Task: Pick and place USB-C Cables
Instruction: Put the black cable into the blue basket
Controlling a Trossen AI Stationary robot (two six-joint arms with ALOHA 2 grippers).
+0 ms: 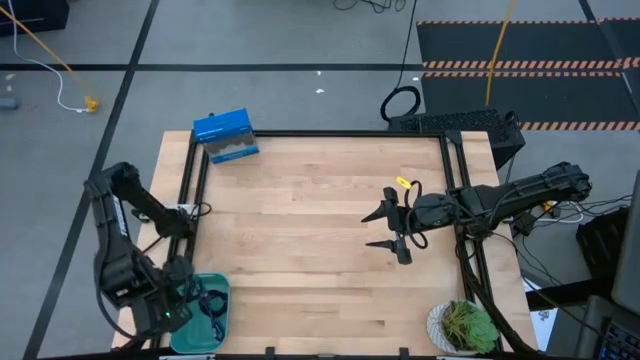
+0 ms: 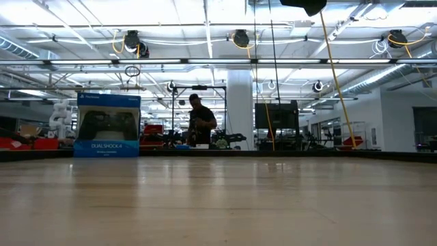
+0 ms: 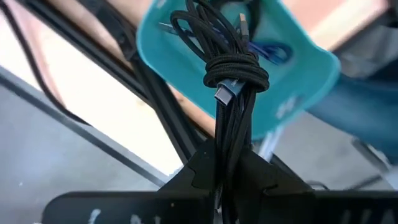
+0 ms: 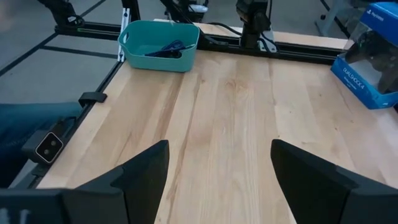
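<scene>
A teal bin (image 1: 222, 290) sits at the table's near left corner. My left gripper (image 1: 163, 302) hovers at it, shut on a black bundled cable (image 3: 235, 74) tied with a knot, a USB-C plug (image 3: 225, 94) poking out. A blue-purple cable (image 3: 272, 51) lies inside the bin (image 3: 311, 74), and it also shows in the right wrist view as the blue-purple cable (image 4: 165, 48). I cannot make out a second black cable. My right gripper (image 1: 383, 229) is open and holds nothing, over the table's right half. My left gripper pinches the black cable bundle between its two fingers at one end (image 3: 224, 158), below the knot. The fingers lie along the bundle, which reaches out from them over the bin. Whether its far loops (image 3: 200, 25) touch the bin, I cannot tell.
A blue controller box (image 1: 225, 135) stands at the far left corner. A plant in a bowl (image 1: 463, 325) sits at the near right corner. Black frame rails (image 1: 190, 180) border the table. Bare wood (image 4: 236, 112) lies between the grippers. A person (image 2: 198, 123) stands far behind.
</scene>
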